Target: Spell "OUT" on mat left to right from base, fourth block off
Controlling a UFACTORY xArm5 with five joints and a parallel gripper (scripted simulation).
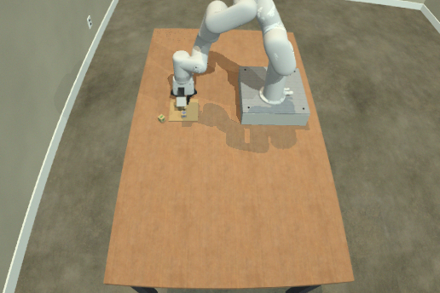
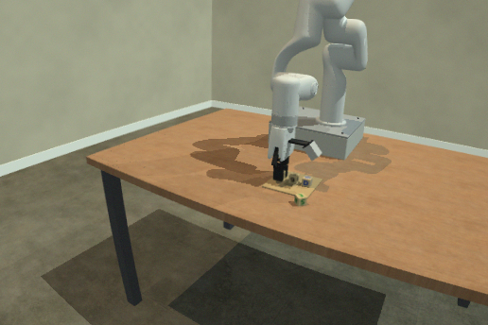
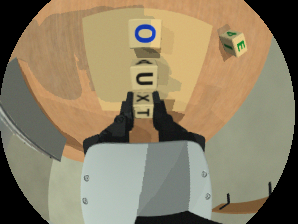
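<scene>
A tan mat (image 3: pixel 109 43) lies on the table left of the robot's base; it also shows in the top view (image 1: pixel 183 112) and the exterior view (image 2: pixel 291 184). Three blocks stand on it in a row running away from the wrist camera. The farthest bears a blue O (image 3: pixel 144 34). The middle one shows a U (image 3: pixel 143 76). The nearest one shows a T (image 3: pixel 143 111) and sits between my fingers. My gripper (image 3: pixel 142 99) is down on the mat and shut on this T block. A fourth block with green letters (image 3: pixel 234 43) (image 1: pixel 161 118) lies off the mat on the table.
The grey robot base (image 1: pixel 273 100) stands right of the mat. The green-lettered block (image 2: pixel 300 199) sits just off the mat's edge.
</scene>
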